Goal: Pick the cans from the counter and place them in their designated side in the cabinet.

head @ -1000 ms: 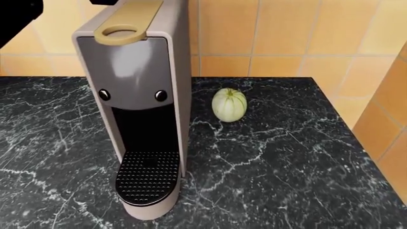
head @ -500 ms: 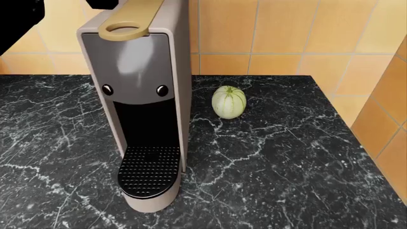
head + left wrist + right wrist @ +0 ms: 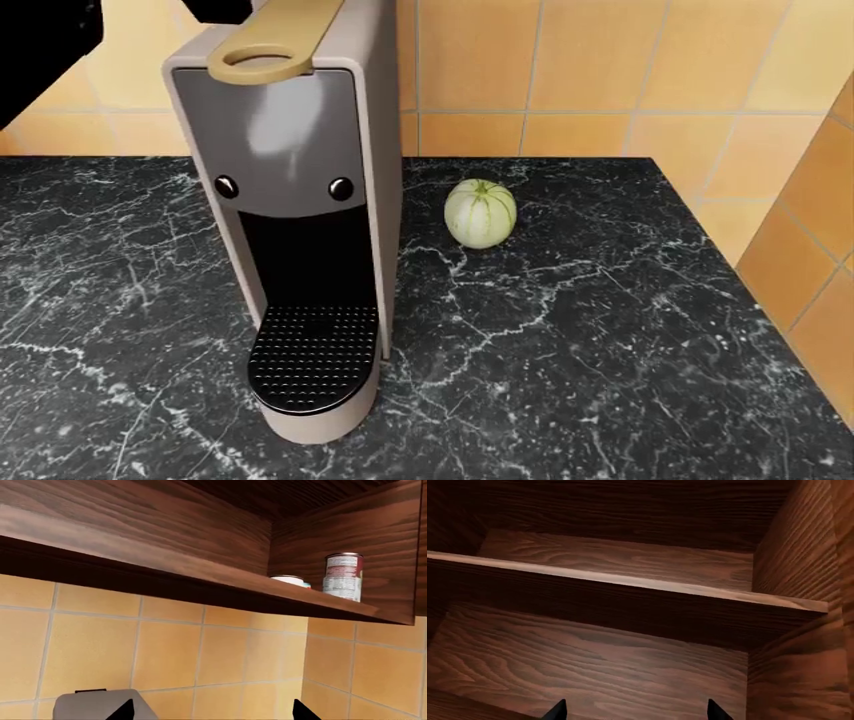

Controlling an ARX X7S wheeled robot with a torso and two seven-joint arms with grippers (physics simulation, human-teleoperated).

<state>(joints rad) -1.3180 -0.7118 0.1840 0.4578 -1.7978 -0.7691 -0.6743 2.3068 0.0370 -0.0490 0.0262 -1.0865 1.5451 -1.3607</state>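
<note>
Both cans are seen in the left wrist view, standing on the bottom shelf of the cabinet (image 3: 167,540) at the upper right of the frame. The tall can (image 3: 343,576) stands upright close to the cabinet's right wall, and the short can (image 3: 289,580) sits just beside it, only its top showing above the shelf edge. At the bottom edge of that view the two dark tips of the left gripper (image 3: 212,712) are spread well apart with nothing held between them, and the top of the coffee machine (image 3: 103,705) is seen at the lower left.

In the right wrist view, bare wooden shelves (image 3: 627,585) fill the frame, and the right gripper (image 3: 635,711) shows its tips parted and empty at the bottom edge.

In the head view, the counter (image 3: 601,340) carries the coffee machine at the left centre and a pale green squash (image 3: 479,213) near the middle.
</note>
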